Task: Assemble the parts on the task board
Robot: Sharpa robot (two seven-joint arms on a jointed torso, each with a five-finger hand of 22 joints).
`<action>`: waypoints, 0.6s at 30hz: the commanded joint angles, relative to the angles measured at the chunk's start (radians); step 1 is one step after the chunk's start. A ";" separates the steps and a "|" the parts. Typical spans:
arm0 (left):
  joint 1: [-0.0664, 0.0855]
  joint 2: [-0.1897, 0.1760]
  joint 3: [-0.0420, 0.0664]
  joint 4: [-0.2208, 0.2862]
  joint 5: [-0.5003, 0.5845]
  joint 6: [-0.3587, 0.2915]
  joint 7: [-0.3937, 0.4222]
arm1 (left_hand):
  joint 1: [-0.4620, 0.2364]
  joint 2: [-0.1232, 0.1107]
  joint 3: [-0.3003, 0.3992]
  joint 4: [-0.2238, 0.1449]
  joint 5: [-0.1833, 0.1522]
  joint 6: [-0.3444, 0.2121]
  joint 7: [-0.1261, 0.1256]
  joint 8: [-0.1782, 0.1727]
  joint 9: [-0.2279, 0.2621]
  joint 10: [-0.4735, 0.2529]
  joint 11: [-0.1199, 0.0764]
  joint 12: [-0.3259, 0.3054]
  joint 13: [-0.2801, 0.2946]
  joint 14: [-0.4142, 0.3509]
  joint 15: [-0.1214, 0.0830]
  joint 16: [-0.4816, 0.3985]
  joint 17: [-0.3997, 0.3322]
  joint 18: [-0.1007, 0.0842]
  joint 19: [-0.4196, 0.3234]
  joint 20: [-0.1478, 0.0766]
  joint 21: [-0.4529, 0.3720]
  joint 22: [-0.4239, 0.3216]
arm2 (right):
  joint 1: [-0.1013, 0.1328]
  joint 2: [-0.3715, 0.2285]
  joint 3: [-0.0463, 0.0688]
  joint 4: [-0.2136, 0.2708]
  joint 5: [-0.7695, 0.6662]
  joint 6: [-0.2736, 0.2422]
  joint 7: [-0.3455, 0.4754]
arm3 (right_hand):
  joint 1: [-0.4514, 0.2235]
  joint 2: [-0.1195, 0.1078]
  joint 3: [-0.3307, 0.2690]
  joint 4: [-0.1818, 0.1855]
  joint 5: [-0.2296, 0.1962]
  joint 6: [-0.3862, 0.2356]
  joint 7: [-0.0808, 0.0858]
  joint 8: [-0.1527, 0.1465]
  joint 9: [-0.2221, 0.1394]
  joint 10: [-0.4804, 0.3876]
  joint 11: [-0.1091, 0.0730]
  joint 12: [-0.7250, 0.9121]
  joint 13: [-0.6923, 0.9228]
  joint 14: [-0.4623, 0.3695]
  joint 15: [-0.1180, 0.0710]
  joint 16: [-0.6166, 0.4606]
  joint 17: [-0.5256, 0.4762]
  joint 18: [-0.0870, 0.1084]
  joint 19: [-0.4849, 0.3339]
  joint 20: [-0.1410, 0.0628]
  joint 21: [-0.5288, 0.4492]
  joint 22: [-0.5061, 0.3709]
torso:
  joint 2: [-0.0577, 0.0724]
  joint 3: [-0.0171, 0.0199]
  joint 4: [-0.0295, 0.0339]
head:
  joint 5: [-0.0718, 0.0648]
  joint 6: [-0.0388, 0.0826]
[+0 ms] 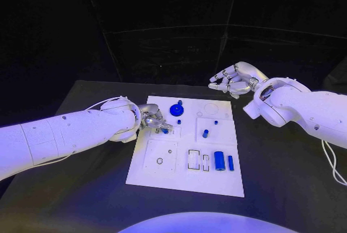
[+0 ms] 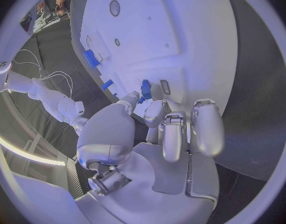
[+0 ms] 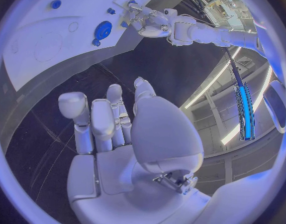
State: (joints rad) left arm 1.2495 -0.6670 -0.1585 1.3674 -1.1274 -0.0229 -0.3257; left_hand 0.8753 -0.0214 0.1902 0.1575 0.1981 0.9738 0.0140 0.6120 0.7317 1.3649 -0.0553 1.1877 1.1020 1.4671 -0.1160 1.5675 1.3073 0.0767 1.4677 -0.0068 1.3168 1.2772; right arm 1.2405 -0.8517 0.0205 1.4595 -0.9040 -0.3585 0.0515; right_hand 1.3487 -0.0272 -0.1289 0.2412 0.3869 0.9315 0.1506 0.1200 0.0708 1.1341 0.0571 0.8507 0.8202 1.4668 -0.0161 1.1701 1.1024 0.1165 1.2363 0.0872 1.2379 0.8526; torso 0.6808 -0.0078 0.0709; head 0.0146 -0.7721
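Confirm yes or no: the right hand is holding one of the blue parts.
No. In the head view the right hand hangs over the table beyond the far edge of the task board, fingers curled with nothing in them.

Bare black desk (image 1: pixel 289 163) is lying open beneath the right hand (image 1: pixel 232 80); the left hand (image 1: pixel 150 118) is crowding the task board (image 1: pixel 163 180)'s left-side pegs.
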 commanded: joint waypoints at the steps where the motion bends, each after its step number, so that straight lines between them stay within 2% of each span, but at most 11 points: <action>1: 0.001 0.002 0.001 -0.002 0.007 -0.005 0.000 | 0.001 0.016 0.000 0.008 0.004 0.005 -0.001 -0.004 -0.001 -0.008 0.001 0.004 0.000 0.104 0.004 0.003 0.263 -0.009 0.021 0.003 -0.005 0.001 | 0.002 0.001 0.001 0.000 -0.002 0.006 0.006 | -0.001 0.007 -0.005 0.000 0.004 -0.001 -0.002 0.003 -0.001 -0.005 0.003 -0.006 -0.001 0.011 -0.003 -0.003 -0.001 0.016 0.000 0.000 -0.006 -0.001 | 0.000 0.0000 0.0003 | 0.000 0.000; 3: 0.001 0.002 0.001 -0.003 0.010 -0.005 0.000 | 0.005 0.026 0.000 0.012 0.005 0.004 -0.001 -0.004 -0.001 -0.009 0.001 0.003 -0.001 0.104 0.004 0.003 0.263 -0.009 0.021 0.003 -0.006 0.001 | 0.002 0.002 0.001 0.000 -0.002 0.007 0.006 | -0.002 0.009 -0.005 0.001 0.004 -0.001 -0.002 0.003 -0.001 -0.005 0.003 -0.005 -0.001 0.011 -0.003 -0.003 0.000 0.016 0.000 0.000 -0.006 0.000 | 0.000 -0.0001 0.0002 | -0.001 0.000; 7: 0.001 0.004 0.001 -0.003 0.014 -0.006 0.000 | 0.019 0.060 0.008 0.021 0.008 0.003 -0.001 -0.005 -0.001 -0.009 0.001 0.004 0.000 0.104 0.004 0.003 0.263 -0.009 0.021 0.003 -0.005 0.004 | 0.002 0.002 0.001 -0.001 -0.002 0.007 0.006 | -0.003 0.011 -0.006 0.002 0.004 -0.001 -0.002 0.004 -0.001 -0.004 0.003 -0.004 -0.001 0.011 -0.003 -0.003 0.000 0.016 0.000 0.000 -0.006 -0.001 | 0.000 -0.0004 0.0001 | 0.000 0.000; 11: 0.001 0.005 0.001 -0.003 0.019 -0.003 0.001 | 0.052 0.086 0.033 0.010 0.010 -0.001 -0.002 -0.007 -0.002 -0.009 0.000 0.005 0.000 0.104 0.003 0.003 0.263 -0.009 0.022 0.003 -0.005 0.005 | 0.002 0.002 0.001 -0.001 -0.002 0.008 0.005 | -0.003 0.011 -0.006 0.002 0.004 -0.001 -0.002 0.004 -0.001 -0.004 0.003 -0.004 -0.001 0.011 -0.003 -0.003 0.000 0.016 0.000 0.000 -0.006 -0.001 | 0.000 -0.0005 0.0000 | -0.001 0.000; 14: 0.002 0.004 0.001 -0.001 0.023 0.000 0.001 | 0.091 0.086 0.062 -0.019 0.008 -0.005 -0.002 -0.009 -0.002 -0.010 0.000 0.004 -0.001 0.104 0.003 0.003 0.263 -0.009 0.022 0.002 -0.006 0.006 | 0.002 0.002 0.001 -0.001 -0.002 0.009 0.005 | -0.002 0.013 -0.005 0.003 0.005 -0.001 -0.002 0.004 -0.001 -0.003 0.003 -0.002 0.001 0.012 -0.003 -0.003 0.001 0.016 0.001 0.000 -0.006 0.000 | 0.000 -0.0004 0.0005 | -0.001 0.000; 18: 0.002 0.004 0.001 0.001 0.030 0.003 0.001 | 0.118 0.071 0.085 -0.045 0.008 -0.009 -0.002 -0.010 -0.003 -0.012 0.000 0.002 -0.004 0.104 0.003 0.003 0.263 -0.009 0.021 0.002 -0.007 0.006 | 0.002 0.002 0.001 -0.001 -0.002 0.010 0.004 | -0.002 0.013 -0.005 0.003 0.005 -0.001 -0.002 0.004 -0.001 -0.003 0.003 -0.002 0.001 0.012 -0.003 -0.003 0.001 0.016 0.001 0.000 -0.006 0.000 | -0.001 -0.0004 0.0006 | -0.001 -0.003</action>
State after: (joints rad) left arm 1.2499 -0.6635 -0.1585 1.3658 -1.1127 -0.0232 -0.3258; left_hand 0.9856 0.0476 0.2713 0.1154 0.2021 0.9723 0.0126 0.6080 0.7303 1.3576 -0.0552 1.1877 1.0995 1.4671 -0.1160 1.5675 1.3073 0.0767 1.4677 -0.0067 1.3168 1.2824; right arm 1.2405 -0.8502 0.0204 1.4580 -0.9040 -0.3560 0.0508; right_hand 1.3447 -0.0232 -0.1289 0.2412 0.3869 0.9315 0.1506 0.1200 0.0708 1.1342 0.0572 0.8507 0.8204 1.4668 -0.0161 1.1701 1.1024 0.1165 1.2363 0.0872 1.2380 0.8528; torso 0.6807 -0.0081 0.0709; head 0.0138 -0.7733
